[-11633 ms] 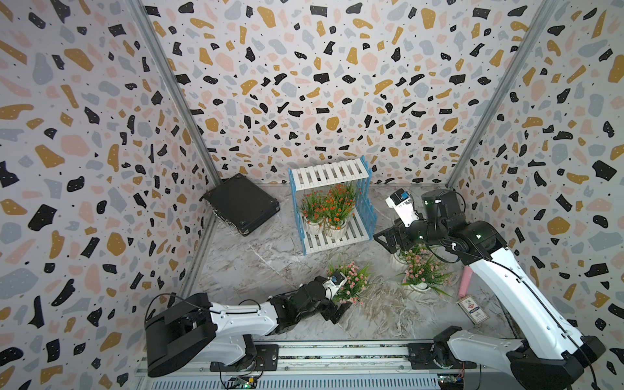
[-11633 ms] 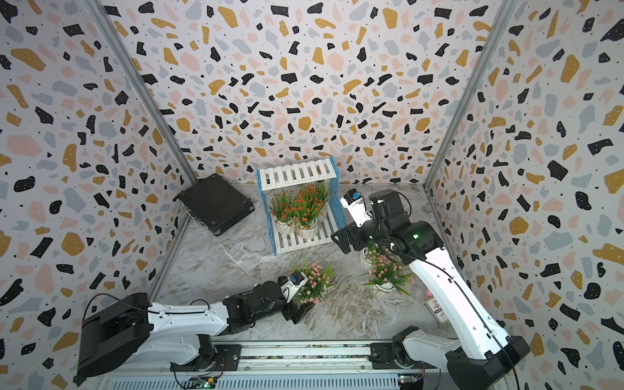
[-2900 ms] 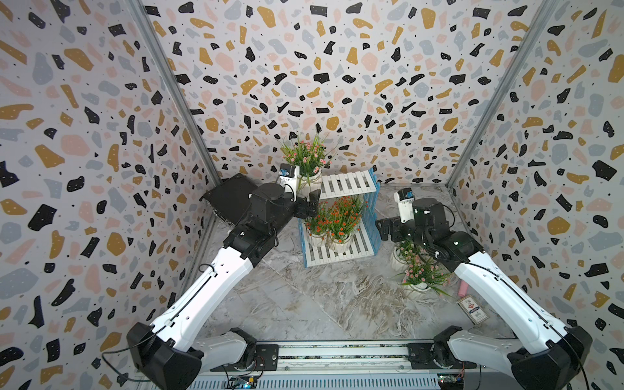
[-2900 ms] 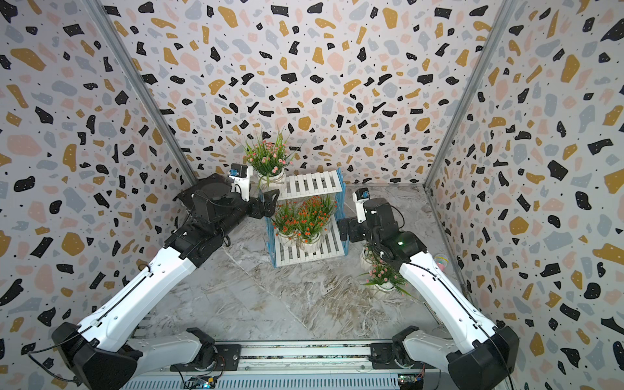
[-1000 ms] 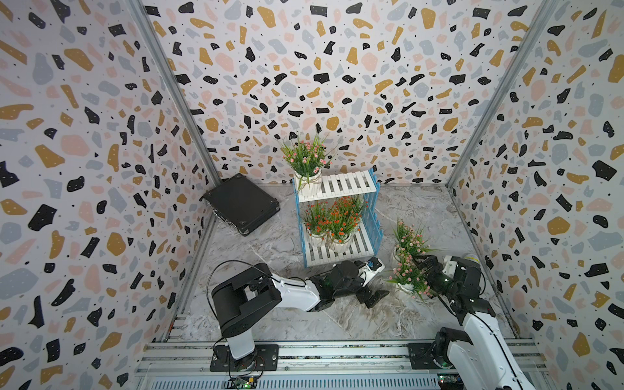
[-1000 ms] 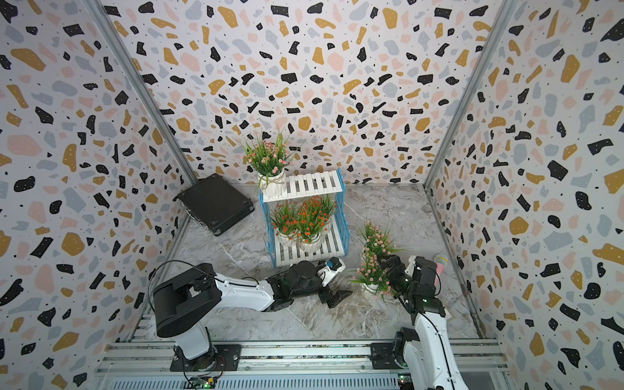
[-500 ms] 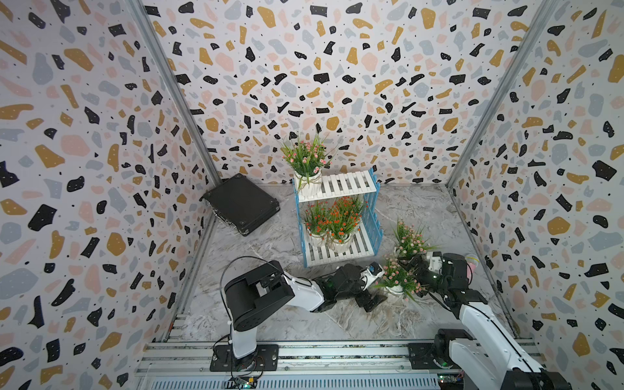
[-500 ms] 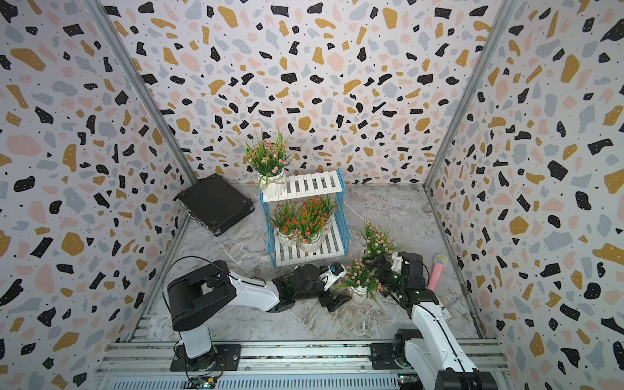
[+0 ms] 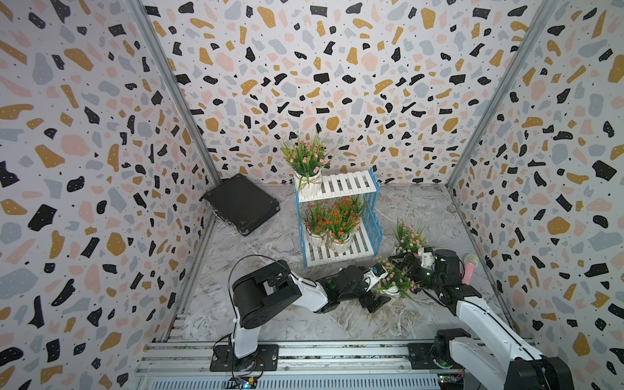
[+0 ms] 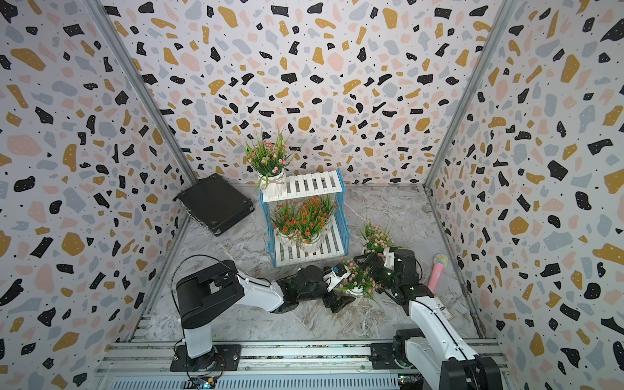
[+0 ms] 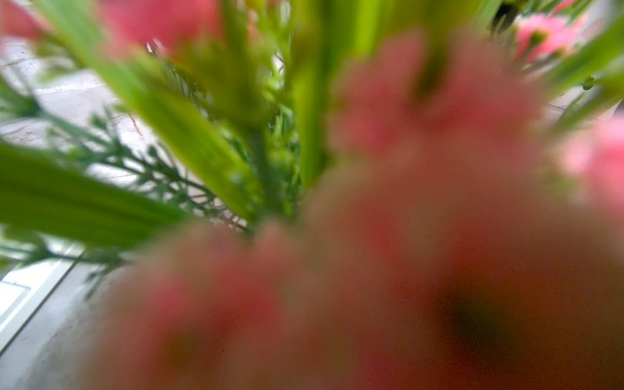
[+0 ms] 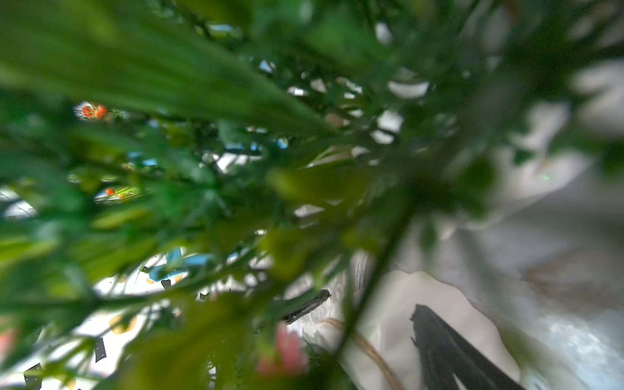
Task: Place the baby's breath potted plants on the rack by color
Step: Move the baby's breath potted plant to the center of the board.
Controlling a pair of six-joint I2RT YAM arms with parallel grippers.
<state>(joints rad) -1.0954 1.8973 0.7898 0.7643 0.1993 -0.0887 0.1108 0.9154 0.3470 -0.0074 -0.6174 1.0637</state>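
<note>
The rack stands upright near the middle of the marbled counter. On its upper shelf, at the end toward the black case, sits one pink plant. The orange-red plants crowd the lower shelf; two white pots show clearly there, and foliage hides anything further.

Two more pink-flowered plants stand on the counter, on the side of the rack away from the case. The farther pink plant is near the rack's blue side frame. The nearer pink plant stands off the rack's front corner, upright, between the two arms.

The left hand lies low on the counter against that nearer plant, spread wide, with one black finger beside the pot. Flowers hide the other finger, so I cannot tell whether it touches the pot. The left wrist view shows mostly blurred pink blooms and green blades.

The right hand reaches in between the two pink plants, also spread wide. In the right wrist view a white, twine-tied pot sits close between its fingers. I cannot tell whether they touch it, or which plant it belongs to.

A pink toy microphone lies well beyond the right arm from the rack.
</note>
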